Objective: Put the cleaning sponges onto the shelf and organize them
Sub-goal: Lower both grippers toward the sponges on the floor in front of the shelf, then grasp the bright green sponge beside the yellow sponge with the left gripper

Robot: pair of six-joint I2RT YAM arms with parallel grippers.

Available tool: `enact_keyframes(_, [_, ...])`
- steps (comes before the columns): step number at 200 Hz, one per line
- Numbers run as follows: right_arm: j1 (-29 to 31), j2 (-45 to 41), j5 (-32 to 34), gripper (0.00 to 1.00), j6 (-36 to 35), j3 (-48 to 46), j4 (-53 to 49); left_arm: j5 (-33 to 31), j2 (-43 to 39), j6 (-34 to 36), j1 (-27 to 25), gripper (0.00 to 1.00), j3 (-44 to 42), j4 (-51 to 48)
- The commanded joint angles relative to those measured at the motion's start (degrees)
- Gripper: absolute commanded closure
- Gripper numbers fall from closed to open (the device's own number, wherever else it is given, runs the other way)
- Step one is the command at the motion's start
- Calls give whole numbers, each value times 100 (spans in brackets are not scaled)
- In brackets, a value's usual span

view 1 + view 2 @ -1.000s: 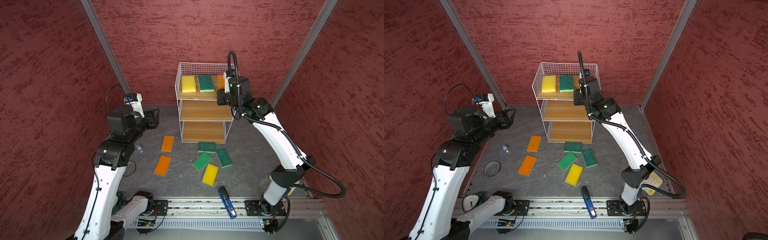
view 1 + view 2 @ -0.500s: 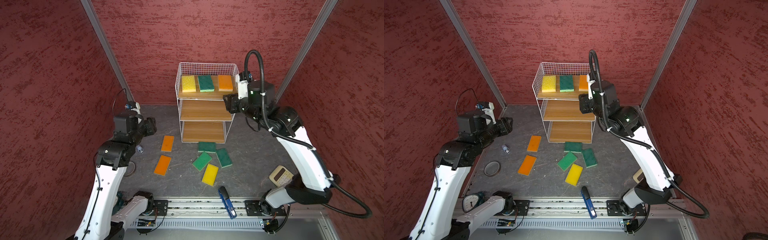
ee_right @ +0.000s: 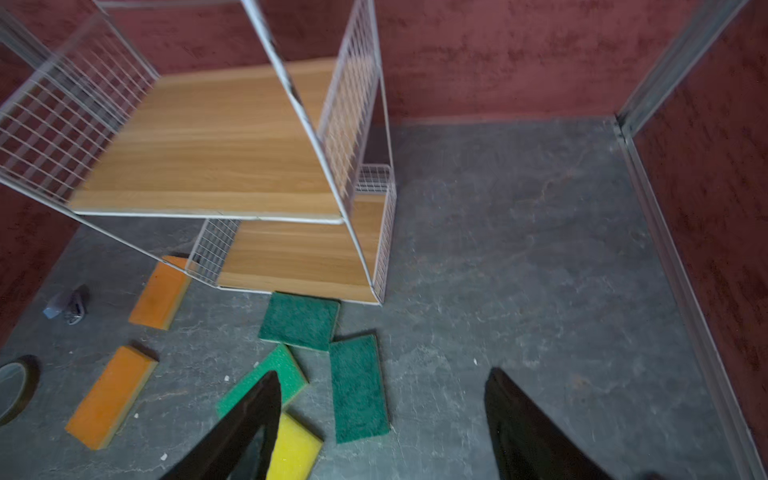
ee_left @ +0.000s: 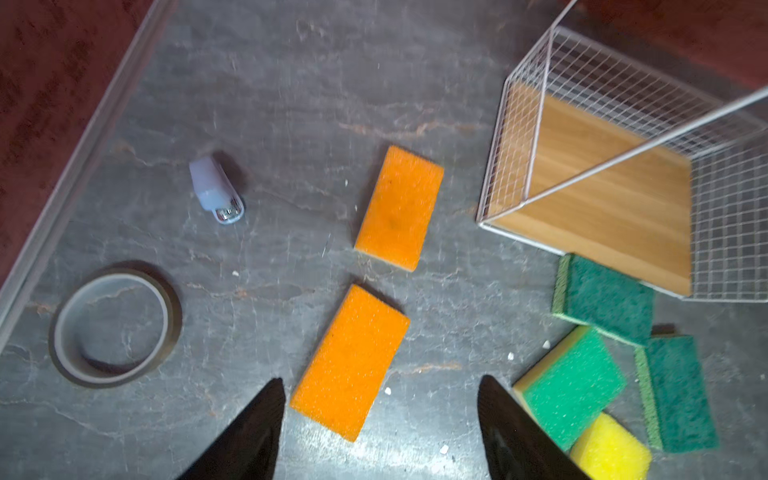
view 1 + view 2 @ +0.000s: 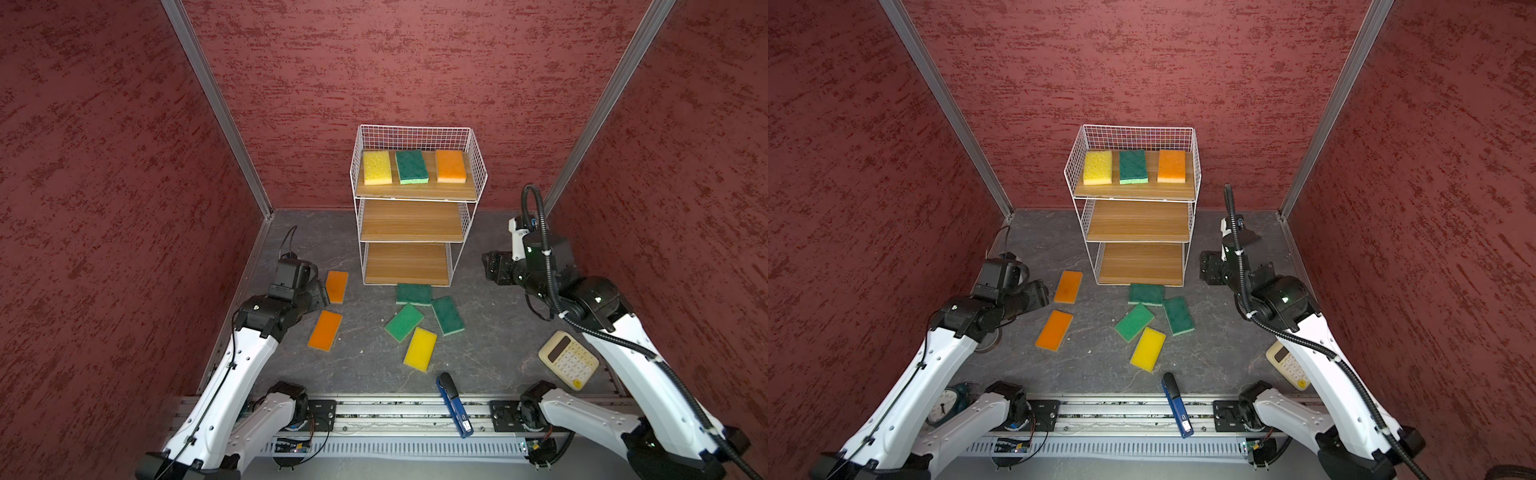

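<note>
The near orange sponge (image 4: 351,361) lies on the table (image 5: 490,332) left of the shelf (image 5: 415,222), just ahead of the left end effector (image 4: 380,382), which hovers spread and empty. Its long axis runs near-to-far, slanted across the finger gap. The right end effector (image 3: 383,372), also spread, is well apart.

Cream calculator (image 5: 568,360), lower right of a top view; blue stapler (image 5: 454,404), bottom centre; dial clock (image 5: 944,405), lower left. Left wrist view: tape roll (image 4: 115,328) lies flat, small lilac stapler (image 4: 215,194) nearby.

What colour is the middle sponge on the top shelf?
Dark green; that sponge shows best in a top view.
</note>
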Motion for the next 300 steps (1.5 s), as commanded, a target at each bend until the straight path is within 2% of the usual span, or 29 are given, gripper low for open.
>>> enact_keyframes(1, [-298, -228, -685, 20, 307, -646, 398, -195, 66, -353, -186, 24, -344, 324])
enact_keyframes(34, [-552, -430, -1123, 18, 430, -1530, 810, -272, 77, -647, -590, 21, -874, 496])
enact_keyframes(62, [-668, -506, -1456, 18, 546, -2213, 1127, -552, -66, -928, -1332, 20, -1283, 607])
enact_keyframes(76, [-670, -553, -1681, 18, 601, -2575, 1397, -473, -102, -968, -1586, 18, -1452, 788])
enact_keyframes(94, [-670, -708, -1907, 17, 736, -3058, 1850, -373, -71, -791, -2196, 13, -1644, 1325])
enact_keyframes(118, [-668, -855, -2055, 16, 875, -3462, 2147, -318, 230, -216, -3157, 12, -1786, 2130])
enact_keyframes(141, [-668, -901, -2091, 15, 933, -3610, 2223, -235, 832, 145, -3642, 10, -1836, 2718])
enact_keyframes(200, [-669, -948, -2100, 15, 978, -3876, 2252, -95, 1904, 695, -3891, 8, -1842, 3870])
enact_keyframes(245, [-668, -928, -2099, 15, 1013, -3875, 2324, 138, 2309, 1161, -3889, 5, -1781, 4099])
enact_keyframes(261, [-668, -900, -2099, 14, 1022, -3877, 2339, 261, 2443, 1309, -3888, 0, -1731, 4164])
enact_keyframes(300, [-667, -937, -2083, 15, 1058, -3910, 2287, 195, 2781, 1587, -3896, 0, -1594, 4072])
